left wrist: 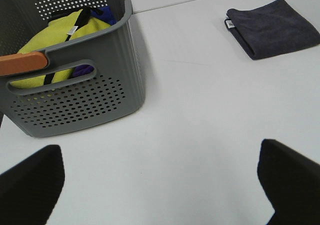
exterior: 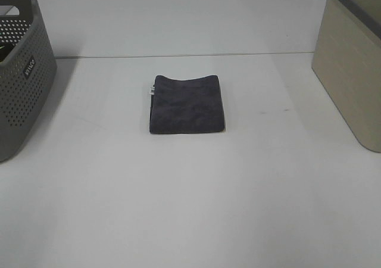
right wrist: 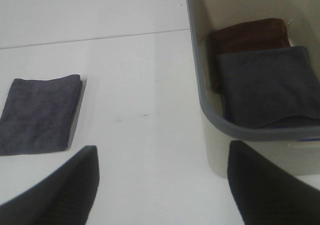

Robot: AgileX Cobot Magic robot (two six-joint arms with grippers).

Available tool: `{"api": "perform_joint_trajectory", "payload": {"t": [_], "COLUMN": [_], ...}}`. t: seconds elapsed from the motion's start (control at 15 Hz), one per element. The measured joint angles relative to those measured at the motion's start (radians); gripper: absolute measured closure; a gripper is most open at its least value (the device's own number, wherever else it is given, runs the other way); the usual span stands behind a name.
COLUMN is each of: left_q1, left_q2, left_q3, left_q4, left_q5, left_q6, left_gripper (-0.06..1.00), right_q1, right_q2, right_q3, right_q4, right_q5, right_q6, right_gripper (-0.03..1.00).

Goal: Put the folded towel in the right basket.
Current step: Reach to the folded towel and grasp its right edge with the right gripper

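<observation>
A folded dark grey towel (exterior: 187,104) lies flat on the white table near the middle. It also shows in the left wrist view (left wrist: 272,27) and the right wrist view (right wrist: 39,114). The right basket (exterior: 351,71) is beige and stands at the table's right edge; in the right wrist view (right wrist: 200,80) it holds a folded grey towel (right wrist: 267,85) and a brown one (right wrist: 247,35). My left gripper (left wrist: 160,185) is open, far from the towel. My right gripper (right wrist: 160,190) is open, short of both the towel and the basket. Neither arm shows in the exterior view.
A grey perforated basket (exterior: 21,77) stands at the left edge; in the left wrist view (left wrist: 75,100) it holds yellow cloth (left wrist: 65,40) and purple cloth. A table seam (exterior: 178,56) runs across behind the towel.
</observation>
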Motion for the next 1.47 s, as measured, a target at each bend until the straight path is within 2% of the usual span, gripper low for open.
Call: {"api": "perform_joint_trajectory", "payload": {"t": [0.2, 0.53, 0.67, 0.73, 0.8, 1.0, 1.2, 1.47], "left_q1": [0.0, 0.0, 0.0, 0.0, 0.0, 0.0, 0.0, 0.0], "left_q2": [0.0, 0.0, 0.0, 0.0, 0.0, 0.0, 0.0, 0.0], "left_q3": [0.0, 0.0, 0.0, 0.0, 0.0, 0.0, 0.0, 0.0], "left_q4": [0.0, 0.0, 0.0, 0.0, 0.0, 0.0, 0.0, 0.0], "left_q5": [0.0, 0.0, 0.0, 0.0, 0.0, 0.0, 0.0, 0.0], "left_q6": [0.0, 0.0, 0.0, 0.0, 0.0, 0.0, 0.0, 0.0], "left_gripper": [-0.04, -0.04, -0.04, -0.04, -0.04, -0.04, -0.04, -0.04], "right_q1": [0.0, 0.0, 0.035, 0.072, 0.159, 0.23, 0.249, 0.25], "right_q2": [0.237, 0.589, 0.693, 0.735, 0.819, 0.935, 1.084, 1.285], "right_q3": [-0.161, -0.415, -0.467, -0.485, -0.518, -0.563, -0.642, -0.798], "right_q4": [0.026, 0.205, 0.231, 0.235, 0.242, 0.248, 0.311, 0.365], "right_q5": [0.0, 0.026, 0.047, 0.053, 0.053, 0.055, 0.062, 0.138], "right_q6": [-0.047, -0.202, -0.25, -0.261, -0.272, -0.276, -0.276, -0.276], "right_gripper": [0.29, 0.29, 0.29, 0.29, 0.29, 0.29, 0.29, 0.29]}}
